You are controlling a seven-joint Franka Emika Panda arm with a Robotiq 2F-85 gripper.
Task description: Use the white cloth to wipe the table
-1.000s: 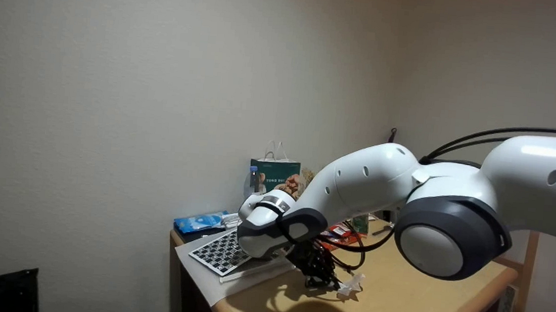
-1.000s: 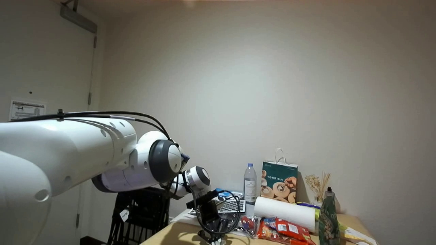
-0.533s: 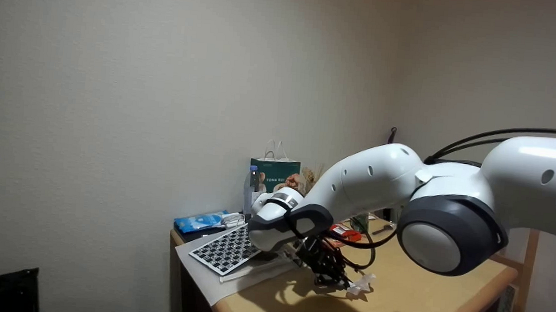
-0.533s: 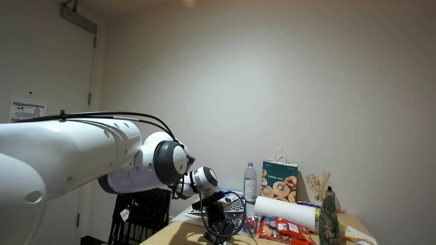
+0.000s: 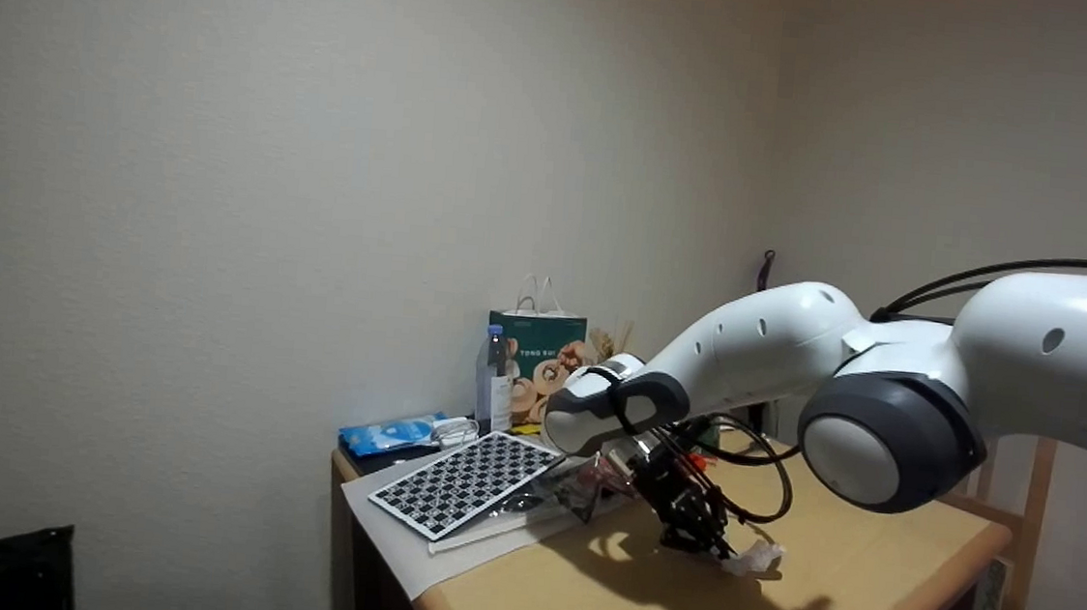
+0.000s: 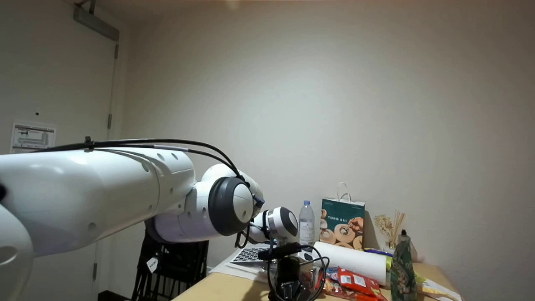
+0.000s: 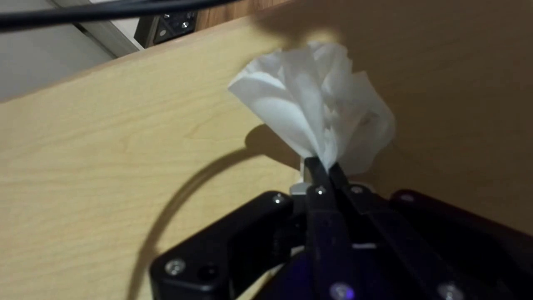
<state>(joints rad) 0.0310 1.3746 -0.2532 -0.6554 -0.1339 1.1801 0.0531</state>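
The white cloth (image 7: pixel 308 100) is crumpled and fans out ahead of my fingertips in the wrist view. My gripper (image 7: pixel 327 166) is shut on its gathered end. In an exterior view the cloth (image 5: pixel 756 558) sits low at the tip of my tilted gripper (image 5: pixel 728 552), over the light wooden table (image 5: pixel 558 607). The cloth appears at or just above the table surface; I cannot tell whether it touches. In an exterior view the gripper body (image 6: pixel 288 284) shows, but its fingertips and the cloth are cut off at the bottom edge.
A checkered board (image 5: pixel 463 483) lies on a white sheet (image 5: pixel 390 526) at the table's end. A bottle (image 6: pixel 306 225), a green paper bag (image 6: pixel 342 221), a white roll (image 6: pixel 351 257), red packets (image 6: pixel 359 282) and a dark green bottle (image 6: pixel 403 267) stand or lie farther back.
My gripper has moved to the right in both exterior views, carrying the cloth low over the table. More of the checkered board now shows behind the arm.
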